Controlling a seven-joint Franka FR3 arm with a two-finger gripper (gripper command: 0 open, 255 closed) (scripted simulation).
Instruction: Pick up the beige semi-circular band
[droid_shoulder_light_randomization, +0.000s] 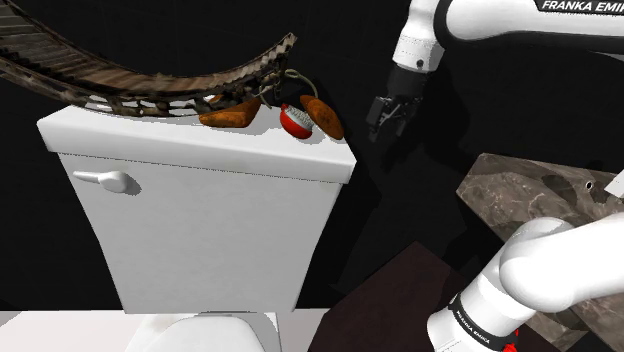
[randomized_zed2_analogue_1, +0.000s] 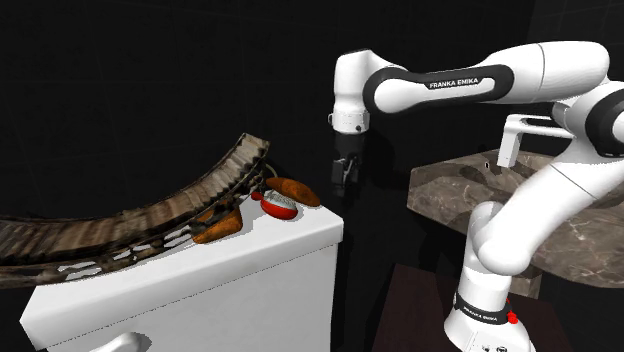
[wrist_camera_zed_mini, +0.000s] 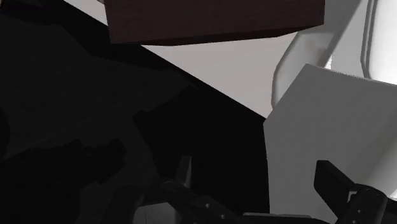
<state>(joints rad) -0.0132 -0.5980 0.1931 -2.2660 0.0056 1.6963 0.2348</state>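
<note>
The band (droid_shoulder_light_randomization: 225, 78) is a long, brownish ribbed arc lying across the white toilet tank lid (droid_shoulder_light_randomization: 180, 142), its far end curling up at the back. In the second exterior view the band (randomized_zed2_analogue_1: 170, 210) sweeps from the left edge up over the lid (randomized_zed2_analogue_1: 200, 272). My gripper (droid_shoulder_light_randomization: 385, 118) hangs in the air off the lid's right end, beyond the band's raised tip and a little above lid level, pointing down. It (randomized_zed2_analogue_1: 345, 176) touches nothing. In the wrist view the fingers (wrist_camera_zed_mini: 257, 184) stand apart with nothing between them.
Two orange-brown lumps (droid_shoulder_light_randomization: 232, 115) (droid_shoulder_light_randomization: 323, 115) and a red-and-white ball (droid_shoulder_light_randomization: 297, 121) lie on the lid by the band's end. A flush handle (droid_shoulder_light_randomization: 100, 180) sticks out of the tank front. A marbled counter (droid_shoulder_light_randomization: 540, 200) stands to the right of the gripper.
</note>
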